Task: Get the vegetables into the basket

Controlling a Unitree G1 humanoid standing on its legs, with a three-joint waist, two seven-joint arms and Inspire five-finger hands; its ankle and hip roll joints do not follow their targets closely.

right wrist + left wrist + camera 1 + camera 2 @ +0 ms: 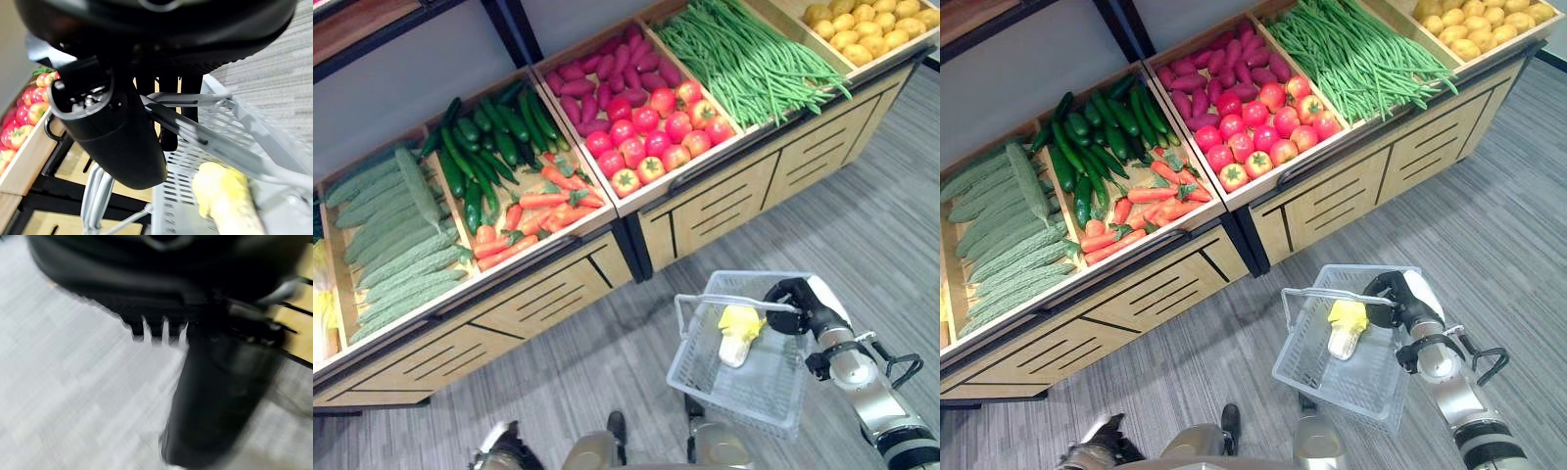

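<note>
Basket point(744, 377) hangs by its handle in my curled right robot hand point(790, 296), holding one yellow-topped vegetable point(738, 331); the stand's vegetables point(646, 132) remain unpicked.

Both eye views look steeply down from overhead, sharing the produce stand point(607, 211) and basket point(744, 387); wrist views sit very close.
</note>
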